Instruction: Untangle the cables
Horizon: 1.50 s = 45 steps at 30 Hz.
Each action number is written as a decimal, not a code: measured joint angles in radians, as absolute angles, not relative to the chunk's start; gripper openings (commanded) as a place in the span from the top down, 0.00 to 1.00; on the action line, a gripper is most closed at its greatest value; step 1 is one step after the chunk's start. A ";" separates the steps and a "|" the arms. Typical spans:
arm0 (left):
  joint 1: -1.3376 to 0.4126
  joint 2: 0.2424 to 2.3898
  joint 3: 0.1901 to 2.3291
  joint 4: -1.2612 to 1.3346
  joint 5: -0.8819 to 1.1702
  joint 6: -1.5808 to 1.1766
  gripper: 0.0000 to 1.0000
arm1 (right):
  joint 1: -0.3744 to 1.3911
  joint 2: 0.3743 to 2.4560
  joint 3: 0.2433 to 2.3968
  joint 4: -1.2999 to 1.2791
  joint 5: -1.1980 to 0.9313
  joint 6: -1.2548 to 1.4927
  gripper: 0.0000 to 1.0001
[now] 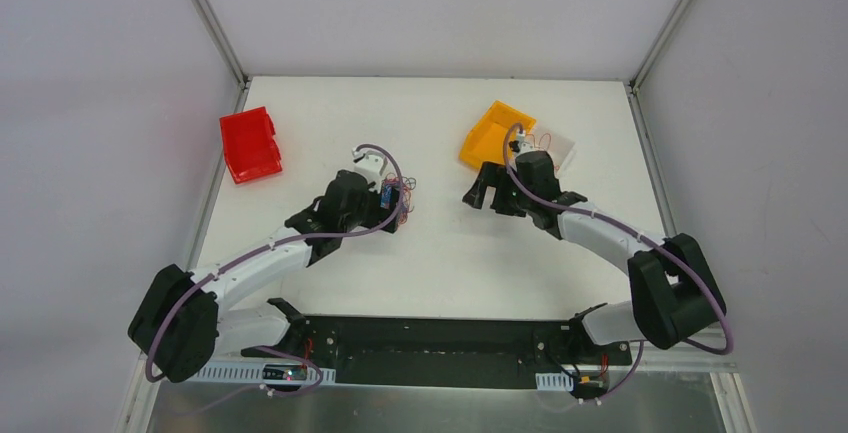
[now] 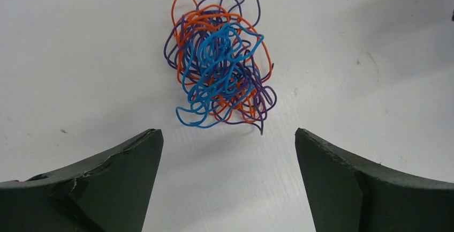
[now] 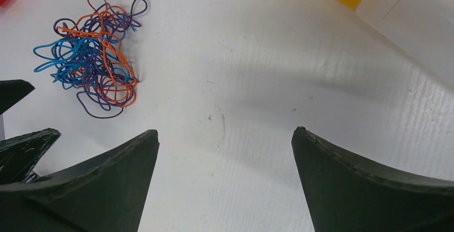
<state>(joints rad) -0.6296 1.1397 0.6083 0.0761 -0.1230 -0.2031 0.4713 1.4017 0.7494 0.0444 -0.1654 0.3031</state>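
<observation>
The left gripper (image 2: 227, 133) has its two dark, matte, wedge-shaped fingers (image 2: 123, 173) spread wide and holds nothing. Their curved inner edges look scuffed and slightly chipped. Just beyond the fingertips, clear of both, lies the bunch of hair-thin cables (image 2: 219, 63). They are glossy, springy wires in blue, orange and dark purple, looped and curled over one another into a loose, roughly oval knot resting on the white table (image 2: 364, 55). The blue strands crowd the middle and near side, with orange and purple loops sticking out round the rim. The table surface is smooth and faintly ribbed, marked with small specks and smudges.

The right gripper (image 3: 225, 131) is likewise spread wide and empty, its fingers of the same dark, rough-edged material. It hovers over bare table to the right of the knot, which shows at the far left of its wrist view. Beyond it sits an angular orange-yellow plastic bin (image 1: 495, 133), just beside a translucent white tray (image 1: 562, 150). A red plastic bin (image 1: 250, 143) of the same shape sits at the table's far left, well apart from the cables.
</observation>
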 measured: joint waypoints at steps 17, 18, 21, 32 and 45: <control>-0.630 1.311 0.607 0.166 0.088 -0.172 1.00 | 0.517 1.287 0.628 0.303 -0.083 0.312 0.02; -0.630 1.291 0.596 0.193 0.126 -0.168 1.00 | 0.517 1.287 0.628 0.305 -0.083 0.313 0.03; -0.630 1.214 0.547 0.270 0.222 -0.161 1.00 | 0.517 1.290 0.624 0.318 -0.096 0.315 0.05; -0.630 1.094 0.474 0.395 0.354 -0.138 1.00 | 0.521 1.360 0.622 0.430 -0.282 0.333 0.10; -0.630 1.050 0.881 0.068 0.390 -0.255 1.00 | 0.546 1.371 0.616 0.479 -0.329 0.334 0.10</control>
<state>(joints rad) -0.6296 1.0504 0.8814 0.0685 0.3901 -0.2554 0.5457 1.3712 0.6159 0.4789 -0.3290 0.3344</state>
